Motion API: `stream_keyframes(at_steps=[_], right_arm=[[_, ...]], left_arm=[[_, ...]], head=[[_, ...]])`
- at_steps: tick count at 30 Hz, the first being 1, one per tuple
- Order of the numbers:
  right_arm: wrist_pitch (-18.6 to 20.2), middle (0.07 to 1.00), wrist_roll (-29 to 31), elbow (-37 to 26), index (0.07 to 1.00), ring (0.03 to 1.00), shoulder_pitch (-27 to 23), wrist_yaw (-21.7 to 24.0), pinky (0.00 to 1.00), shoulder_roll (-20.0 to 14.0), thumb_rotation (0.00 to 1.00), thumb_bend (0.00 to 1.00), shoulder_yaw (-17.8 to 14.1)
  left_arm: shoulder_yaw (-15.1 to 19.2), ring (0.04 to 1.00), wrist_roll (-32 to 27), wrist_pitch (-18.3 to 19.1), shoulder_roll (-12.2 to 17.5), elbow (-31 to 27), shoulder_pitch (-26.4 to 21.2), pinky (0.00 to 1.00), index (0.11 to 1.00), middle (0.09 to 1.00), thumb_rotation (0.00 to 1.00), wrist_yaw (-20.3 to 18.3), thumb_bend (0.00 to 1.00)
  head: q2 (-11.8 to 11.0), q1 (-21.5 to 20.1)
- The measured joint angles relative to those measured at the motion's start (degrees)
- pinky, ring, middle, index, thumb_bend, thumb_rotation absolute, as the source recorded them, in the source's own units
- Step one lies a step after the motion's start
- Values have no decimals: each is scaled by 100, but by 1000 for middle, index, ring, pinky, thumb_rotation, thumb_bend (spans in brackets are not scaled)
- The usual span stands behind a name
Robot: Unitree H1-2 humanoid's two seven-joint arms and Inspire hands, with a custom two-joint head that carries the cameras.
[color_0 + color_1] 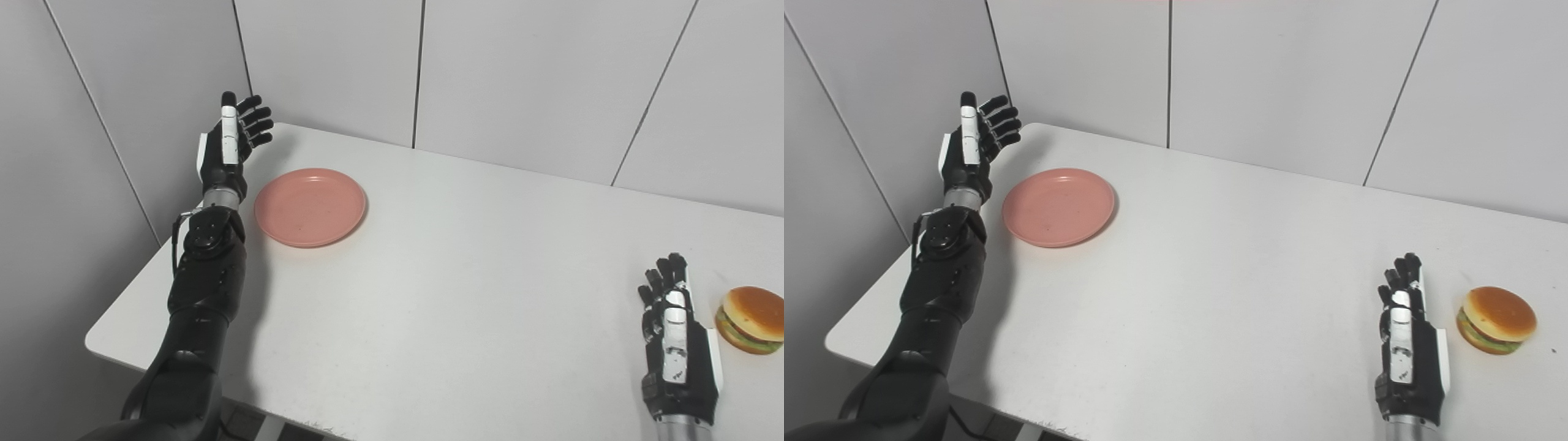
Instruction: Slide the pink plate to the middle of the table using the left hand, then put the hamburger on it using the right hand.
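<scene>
Pink plate (1058, 207) on table (1213, 275), far-left; left hand (971, 147) spread beside plate; right hand (1409, 343) spread beside hamburger (1496, 319).

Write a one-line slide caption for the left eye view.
Left hand open beside the pink plate at the table's far left; right hand open next to the hamburger.

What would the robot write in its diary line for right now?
pink plate: far left of table, not slid | left robot hand: open beside it | right robot hand: open, near hamburger
</scene>
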Motion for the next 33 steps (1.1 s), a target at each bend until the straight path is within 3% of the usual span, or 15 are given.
stream_keyframes(at_steps=[8, 12, 16, 29, 33], right_arm=[[0, 1000, 0, 1, 1000, 1000, 8, 2, 1000, -9, 898, 481, -3], [0, 1000, 20, -4, 1000, 1000, 7, 2, 1000, -4, 903, 485, -1], [0, 1000, -8, -6, 1000, 1000, 7, 0, 1000, -5, 913, 478, 2], [0, 1000, -41, -16, 1000, 1000, 12, -12, 1000, -4, 906, 486, 0], [0, 1000, -44, -14, 1000, 1000, 12, -14, 1000, -2, 911, 490, -1]], left_arm=[[61, 726, -52, -406, 186, 958, -131, 697, 698, 718, 1000, -12, 924], [13, 732, -50, -412, 189, 1354, -184, 713, 703, 721, 1000, 12, 933], [-13, 745, -50, -376, 170, 1424, -185, 719, 722, 733, 1000, 65, 872], [-204, 734, -96, -368, -55, 1431, -147, 709, 712, 723, 1000, -24, 874], [-244, 735, -94, -396, -230, 1138, 7, 713, 712, 726, 1000, -23, 869]], head=[[18, 9], [35, 0], [35, 0], [97, 0], [105, 0]])
